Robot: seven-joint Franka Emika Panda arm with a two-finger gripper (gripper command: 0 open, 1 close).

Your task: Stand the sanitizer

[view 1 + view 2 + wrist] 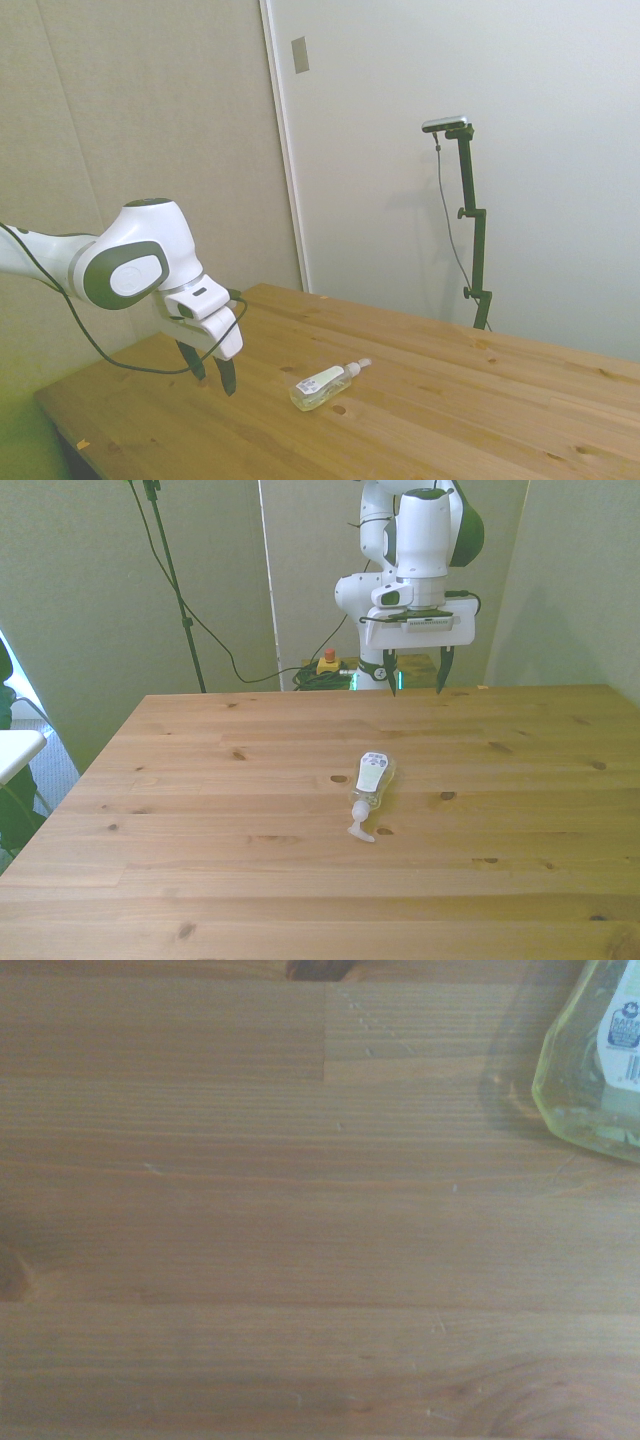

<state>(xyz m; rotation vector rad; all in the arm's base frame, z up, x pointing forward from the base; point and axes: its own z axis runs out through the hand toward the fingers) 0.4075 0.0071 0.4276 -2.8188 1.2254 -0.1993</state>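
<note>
While I watch from the side camera, the sanitizer (324, 385) lies flat on the wooden table (470, 420), label up, its white pump top (359, 367) pointing away from the arm. I use that bottle as my landmark. The gripper (212, 375) hangs on the base side of it, near but apart, with bare wood between them. Its 2 dark fingers (228, 376) point down at the tabletop, fingertips well above the boards and spread, with nothing between them. A black cable (120, 362) loops under the white wrist.

From the front camera, I see the sanitizer (369, 779) near the middle of the table (200, 880), its body toward the robot and its pump (359, 829) toward the camera, tilted a little to the front view's left. The white label (371, 771) faces up. The gripper (414, 674) sits beyond the bottle, toward the table's far edge and slightly to the front view's right of it. Here the jaws stand wide apart, roughly as far as the width of the hand allows, and I see nothing held. A dark knot (338, 778) in the wood lies just beside the bottle on the front view's left.

On the wrist camera, I get mostly plank grain, with only the clear, yellowish base of the sanitizer (585, 1080) and a corner of its label (625, 1022) at the frame's edge.
</note>
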